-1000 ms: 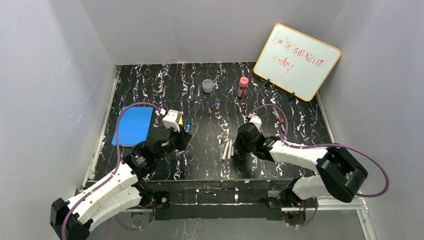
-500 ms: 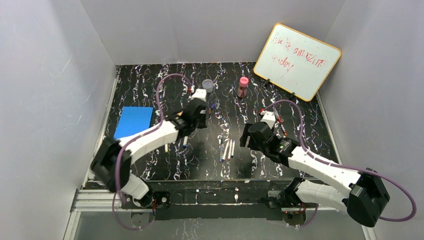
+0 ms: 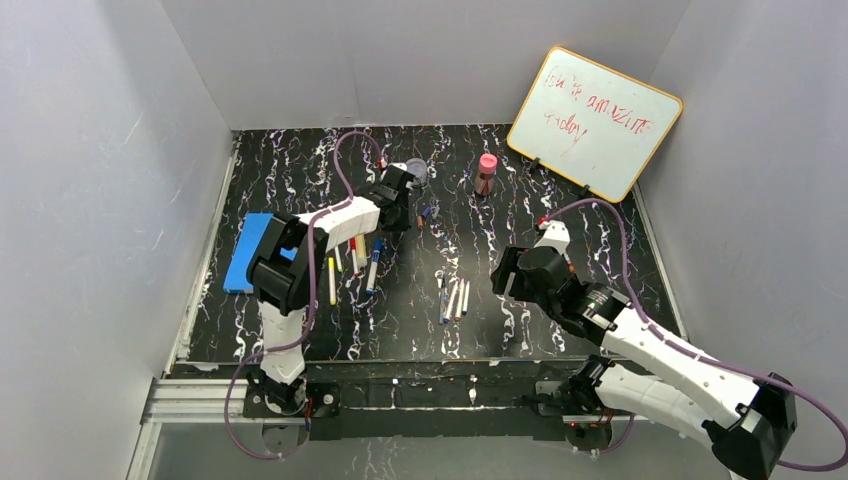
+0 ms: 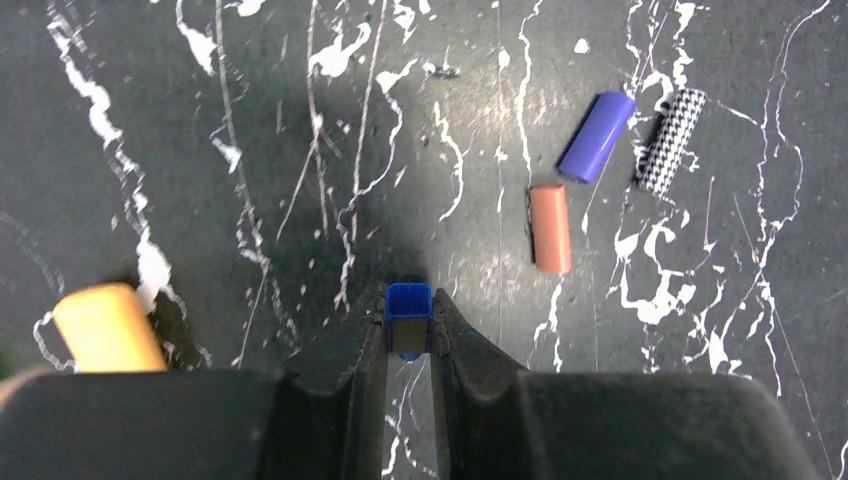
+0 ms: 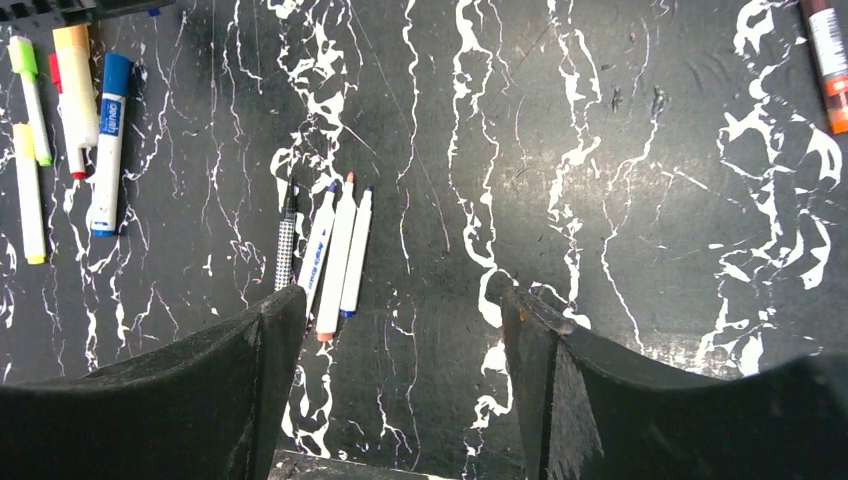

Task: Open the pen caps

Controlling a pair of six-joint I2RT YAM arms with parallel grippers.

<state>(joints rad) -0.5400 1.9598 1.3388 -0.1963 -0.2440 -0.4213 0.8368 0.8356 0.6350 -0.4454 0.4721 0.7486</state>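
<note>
Several pens and loose caps lie scattered on a black, white-veined table (image 3: pixel 290 175), as seen from its near edge. At the far left sits a blue pad (image 3: pixel 262 250). Just right of it is a cluster of pens (image 3: pixel 350 262) in yellow, red and blue, some apparently capped.

Beyond them the left gripper (image 4: pixel 408 296) reaches toward the far middle of the table. It is closed tight on a small blue cap (image 4: pixel 409 320), held end-on between its fingertips just above the surface. In its wrist view a yellow cap (image 4: pixel 108 327) lies to one side. An orange cap (image 4: pixel 550 227), a purple cap (image 4: pixel 596 136) and a checkered cap (image 4: pixel 670 140) lie near one another on the other side, all off their pens.

In the middle, four pens (image 5: pixel 335 250) lie side by side (one checkered, three white), their tips looking bare. The right gripper (image 5: pixel 395 320) hovers near them, jaws spread wide with nothing between. Further right lies a dark red pen (image 5: pixel 828 45), and a whiteboard (image 3: pixel 595 122) leans at the back right.

The caps look light, hard and smooth, so they are likely to skid or roll if nudged. A capped pen is probably best held mid-barrel by one gripper while the other pinches the cap across its sides and pulls straight along the pen.
</note>
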